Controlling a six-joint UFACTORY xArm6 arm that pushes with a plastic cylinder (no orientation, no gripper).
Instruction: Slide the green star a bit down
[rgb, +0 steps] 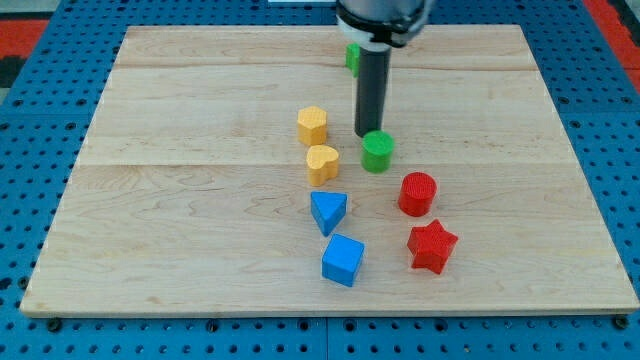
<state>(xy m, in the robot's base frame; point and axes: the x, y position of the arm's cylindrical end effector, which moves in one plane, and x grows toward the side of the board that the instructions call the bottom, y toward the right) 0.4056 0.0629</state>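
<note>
My tip (367, 136) rests on the board near its middle. It sits right at the top-left edge of a green round block (377, 152); I cannot tell if they touch. A second green block (352, 58) lies near the board's top edge, mostly hidden behind the rod and the arm's body, so its shape cannot be made out. It is well above my tip.
A yellow hexagon (312, 125) and a yellow heart (322, 163) lie left of my tip. Below are a blue triangle (328, 211) and a blue cube (343, 259). A red cylinder (417, 193) and a red star (432, 247) lie at the lower right.
</note>
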